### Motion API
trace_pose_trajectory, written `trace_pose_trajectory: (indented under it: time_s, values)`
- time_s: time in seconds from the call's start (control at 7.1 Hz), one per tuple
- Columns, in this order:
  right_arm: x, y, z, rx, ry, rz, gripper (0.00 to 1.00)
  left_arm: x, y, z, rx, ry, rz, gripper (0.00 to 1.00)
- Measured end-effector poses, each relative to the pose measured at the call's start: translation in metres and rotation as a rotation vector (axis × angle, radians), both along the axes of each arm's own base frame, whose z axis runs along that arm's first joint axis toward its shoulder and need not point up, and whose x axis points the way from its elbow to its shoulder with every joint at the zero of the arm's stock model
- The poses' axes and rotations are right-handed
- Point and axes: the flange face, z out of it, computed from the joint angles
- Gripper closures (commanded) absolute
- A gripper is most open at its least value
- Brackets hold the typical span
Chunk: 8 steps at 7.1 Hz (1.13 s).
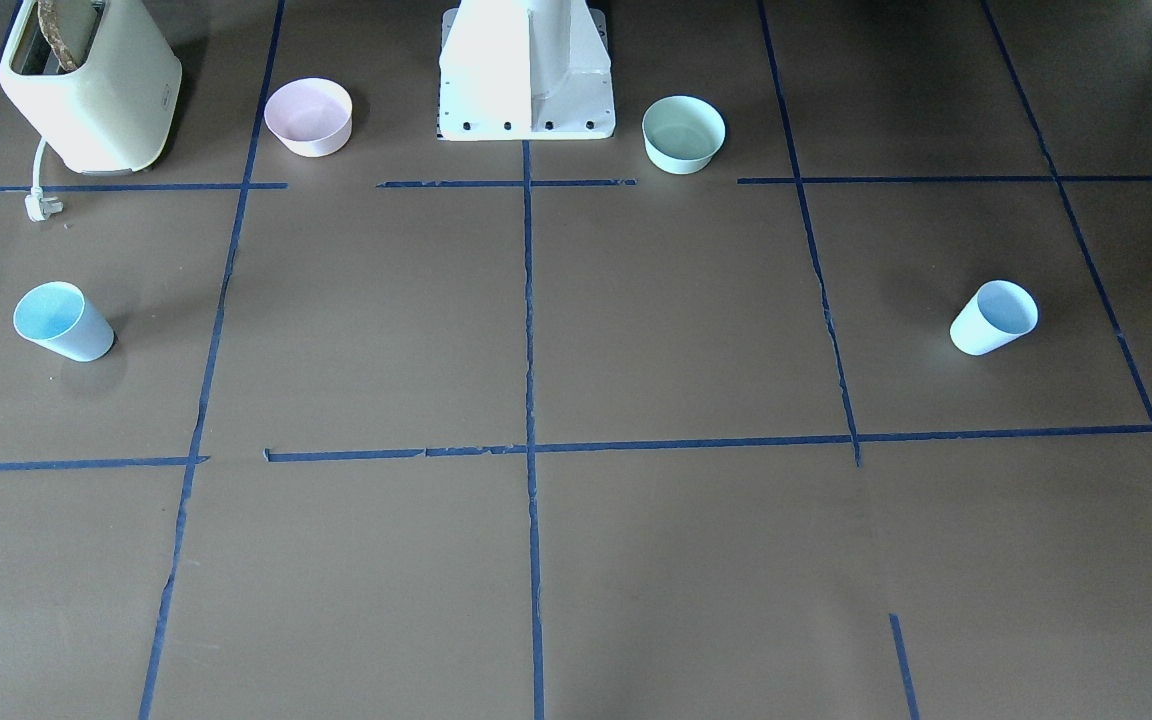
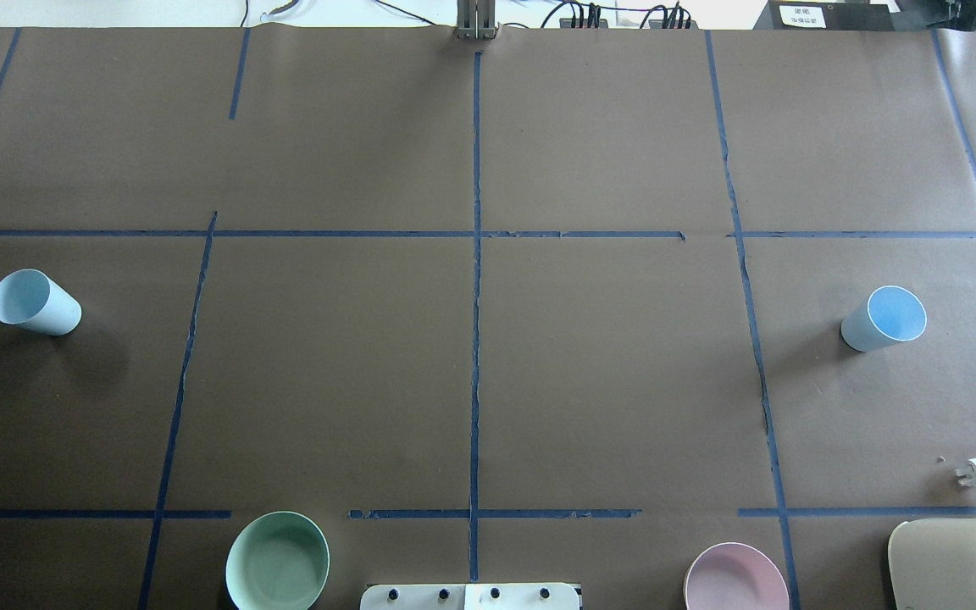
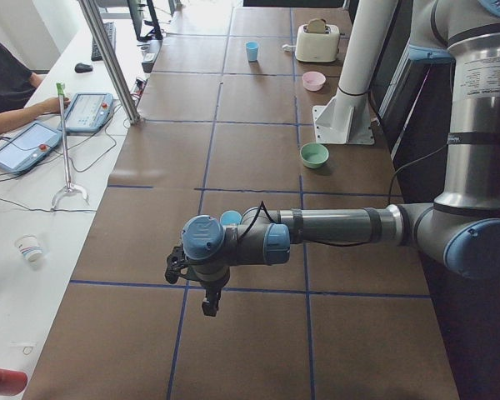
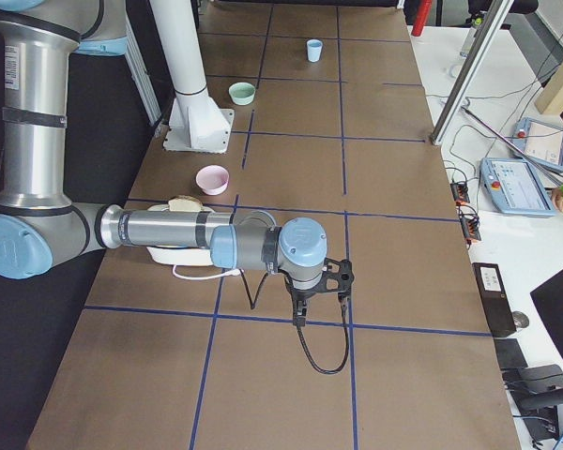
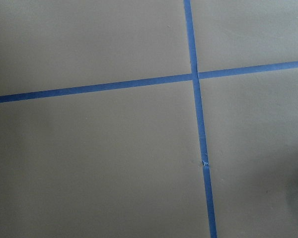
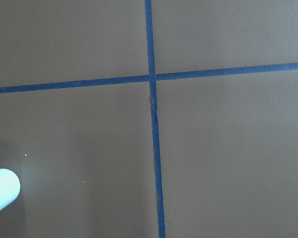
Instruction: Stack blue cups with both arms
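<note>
Two pale blue cups stand upright and far apart on the brown table. One cup [image 2: 35, 302] is on my left side and also shows in the front view [image 1: 994, 318]. The other cup [image 2: 884, 318] is on my right side and also shows in the front view [image 1: 63, 321]. Neither arm shows in the overhead or front views. In the exterior left view my left gripper [image 3: 209, 302] points down over the table, just in front of the left cup [image 3: 230, 218]. In the exterior right view my right gripper [image 4: 299, 315] points down. I cannot tell whether either is open or shut.
A mint-green bowl [image 2: 277, 561] and a pink bowl [image 2: 735, 579] sit either side of the white pedestal [image 2: 469, 596]. A cream toaster [image 1: 91, 85] with a loose plug [image 1: 39, 206] stands at my right. Blue tape lines grid the table. An operator sits at a side desk [image 3: 8, 92].
</note>
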Motion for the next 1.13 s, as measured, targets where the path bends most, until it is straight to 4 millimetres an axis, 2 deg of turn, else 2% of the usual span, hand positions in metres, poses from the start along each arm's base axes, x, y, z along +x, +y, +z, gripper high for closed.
trace_pose_trajectory:
  time_s: [0.42,0.56,0.85,0.99,1.13]
  values:
    - [0.000,-0.002,-0.004,0.010,-0.003,-0.001,0.00,0.000,0.000,0.000,0.001,-0.001,0.001,0.00]
    - [-0.001,-0.007,-0.014,0.033,-0.006,-0.001,0.00,0.000,0.000,0.000,0.001,-0.001,0.001,0.00]
    - [-0.015,-0.027,-0.058,0.120,-0.003,-0.031,0.00,0.000,0.000,0.000,0.000,0.000,0.001,0.00]
    - [-0.028,-0.040,-0.077,0.158,0.003,-0.057,0.00,0.000,0.001,0.001,0.000,0.001,0.001,0.00]
    - [-0.046,-0.047,-0.089,0.151,-0.004,-0.065,0.00,0.000,0.001,0.001,0.001,0.001,0.002,0.00]
